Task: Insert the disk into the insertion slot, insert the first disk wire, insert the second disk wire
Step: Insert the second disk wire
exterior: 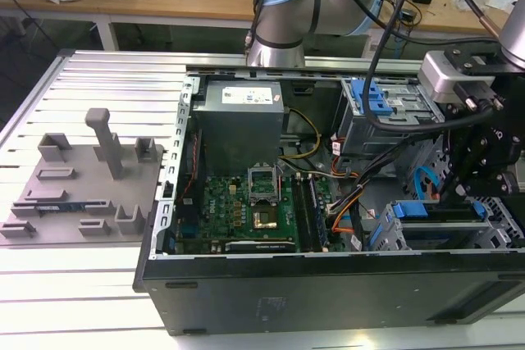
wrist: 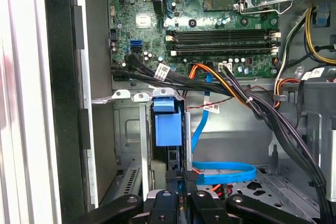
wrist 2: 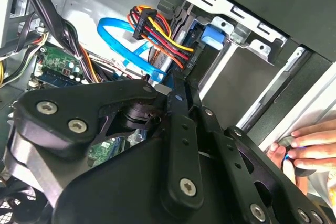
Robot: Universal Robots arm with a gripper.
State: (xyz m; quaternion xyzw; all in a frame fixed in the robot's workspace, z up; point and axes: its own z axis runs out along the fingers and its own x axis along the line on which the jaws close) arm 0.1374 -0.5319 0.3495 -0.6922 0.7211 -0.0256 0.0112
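Down inside the open computer case [exterior: 328, 284] we go. The gripper [exterior: 463, 190] hangs low at the case's 4 o'clock corner on the exterior view's clock. In the first wrist view the gripper [wrist: 182, 179] has its jaws drawn nearly together. Something small and dark sits between them, and I cannot tell what it is.

Just ahead stands the disk [wrist: 167, 124], its blue carrier end showing in the mouth of the insertion slot [wrist: 128, 129]. By the look of it, the disk is already seated. In the exterior view the disk [exterior: 435, 212] lies at about 7 o'clock from the gripper and very near it. Its long axis runs roughly 9 to 3 across the insertion slot [exterior: 492, 235].

Moving outward, the flat blue cable [wrist: 223, 170] loops right beside the jaws. In the second wrist view the gripper [wrist 2: 178, 85] points toward the coloured wire bundle [wrist 2: 160, 32] and the flat blue cable [wrist 2: 118, 30], both close by. So the relation that matters is the cables' ends to the rear of the disk, only a short reach apart.

Further out, a person's hand [wrist 2: 307, 148] rests at the case's outer edge.

As for writing, the cable tags [wrist: 164, 70] and the sticker on the grey box [exterior: 242, 120] carry print too small to read.
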